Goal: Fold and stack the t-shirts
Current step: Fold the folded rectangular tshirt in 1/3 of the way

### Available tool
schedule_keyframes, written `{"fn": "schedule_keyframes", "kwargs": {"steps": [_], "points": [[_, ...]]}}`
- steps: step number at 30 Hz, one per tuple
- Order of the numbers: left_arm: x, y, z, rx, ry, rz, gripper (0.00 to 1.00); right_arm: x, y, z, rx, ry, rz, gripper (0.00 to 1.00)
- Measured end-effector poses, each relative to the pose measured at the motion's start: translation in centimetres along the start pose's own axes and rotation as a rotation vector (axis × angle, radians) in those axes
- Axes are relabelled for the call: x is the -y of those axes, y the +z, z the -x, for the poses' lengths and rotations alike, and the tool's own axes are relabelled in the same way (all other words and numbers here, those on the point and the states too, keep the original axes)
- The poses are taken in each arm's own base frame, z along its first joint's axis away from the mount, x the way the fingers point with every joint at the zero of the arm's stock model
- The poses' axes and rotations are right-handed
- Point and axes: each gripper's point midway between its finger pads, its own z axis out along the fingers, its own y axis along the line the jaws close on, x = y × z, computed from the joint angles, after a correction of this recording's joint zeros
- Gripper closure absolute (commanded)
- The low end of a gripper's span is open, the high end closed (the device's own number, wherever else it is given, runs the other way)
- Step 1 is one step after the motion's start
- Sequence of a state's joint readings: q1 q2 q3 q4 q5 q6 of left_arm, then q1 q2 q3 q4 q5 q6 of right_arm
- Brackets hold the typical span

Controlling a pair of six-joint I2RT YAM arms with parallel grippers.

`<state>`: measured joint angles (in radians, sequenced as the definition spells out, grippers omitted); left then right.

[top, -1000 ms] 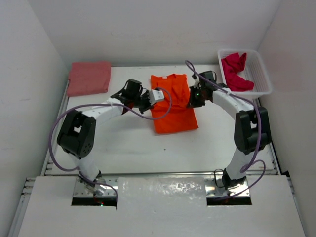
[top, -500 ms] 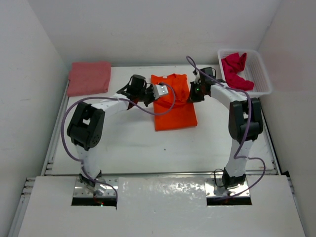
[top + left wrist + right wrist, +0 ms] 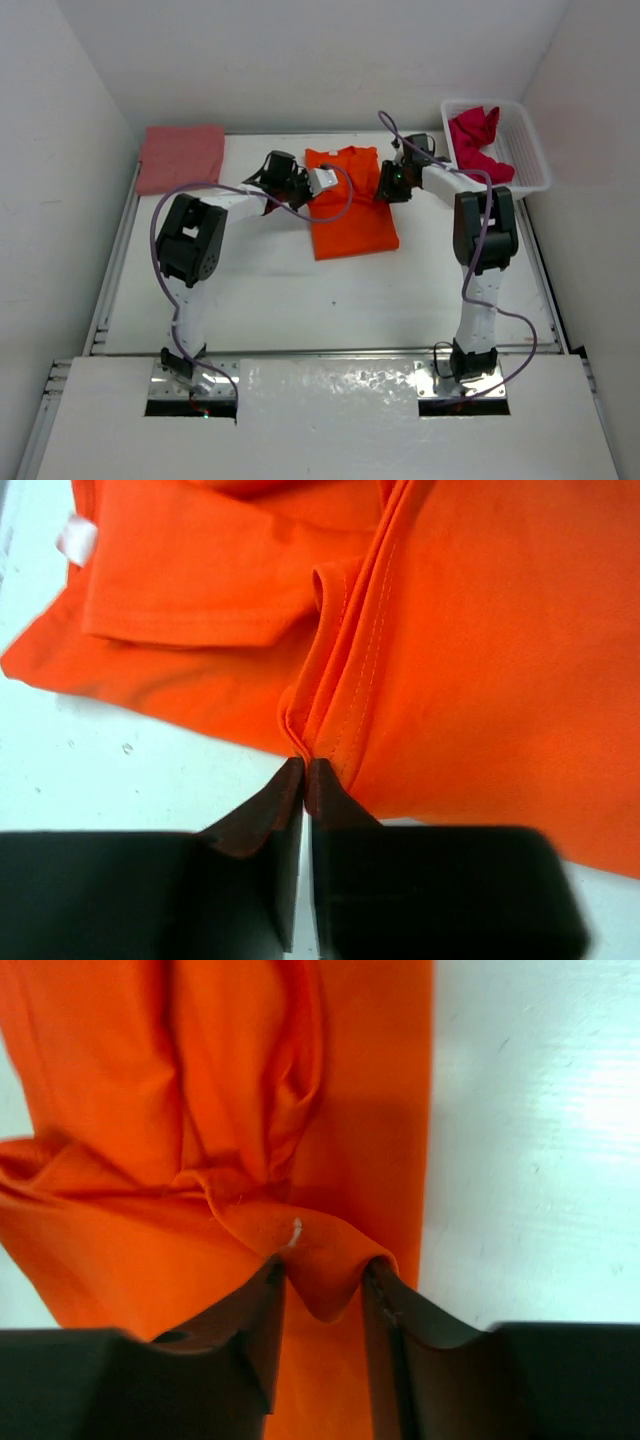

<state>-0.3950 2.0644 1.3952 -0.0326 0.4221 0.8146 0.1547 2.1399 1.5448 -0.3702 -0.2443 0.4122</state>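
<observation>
Toward the far middle of the white surface (image 3: 300, 290) the orange t-shirt (image 3: 352, 205) lies partly folded, a long soft rectangle with its neck end farthest from the arm bases. From above we also see the pink t-shirt (image 3: 181, 157) folded flat at the far left corner and the red t-shirt (image 3: 477, 145) crumpled in the white mesh basket (image 3: 533, 160) at the far right. Neither wrist view shows these.

From above, the left end effector (image 3: 318, 183) and right end effector (image 3: 385, 185) are small dark shapes at the orange cloth's two side edges, and we cannot read their fingers there. The left wrist view settles it for the left end effector (image 3: 304, 765): its dark fingers are pressed together on a stitched pleat of the orange t-shirt's edge, the cloth puckering into the tips. A small white label (image 3: 77, 538) shows at the top left, partly cut off.

Seen from the right wrist, the right end effector (image 3: 322, 1270) has its fingers partly spread, and a loose hump of orange cloth sags between them, unsqueezed. Smooth knit fills much of both close views, and we can make out only parts of the garment's outline there.
</observation>
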Motion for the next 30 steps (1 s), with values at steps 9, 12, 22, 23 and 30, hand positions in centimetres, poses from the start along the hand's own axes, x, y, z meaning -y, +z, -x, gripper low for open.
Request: {"fn": "schedule_keyframes", "kwargs": {"steps": [9, 12, 22, 23, 30], "points": [[-2.6, 1.3, -1.9, -0.090, -0.103, 0.093, 0.53, 3.0, -1.0, 6.3, 0.139, -0.032, -0.088, 0.54], [-4.9, 0.8, -1.2, -0.079, -0.177, 0.153, 0.42, 3.3, -3.5, 8.1, 0.205, -0.071, -0.114, 0.70], [-4.4, -2.8, 0.0, -0.070, -0.221, 0.024, 0.52, -0.2, -6.2, 1.4, 0.182, -0.094, 0.037, 1.00], [-3.1, -3.3, 0.5, -0.072, -0.191, -0.028, 0.52, -0.4, -5.4, 0.8, 0.160, -0.089, 0.049, 1.00], [7.7, -5.0, 1.5, -0.126, -0.070, -0.313, 0.45, 0.3, 1.2, -0.3, 0.072, -0.021, 0.069, 0.99]]}}
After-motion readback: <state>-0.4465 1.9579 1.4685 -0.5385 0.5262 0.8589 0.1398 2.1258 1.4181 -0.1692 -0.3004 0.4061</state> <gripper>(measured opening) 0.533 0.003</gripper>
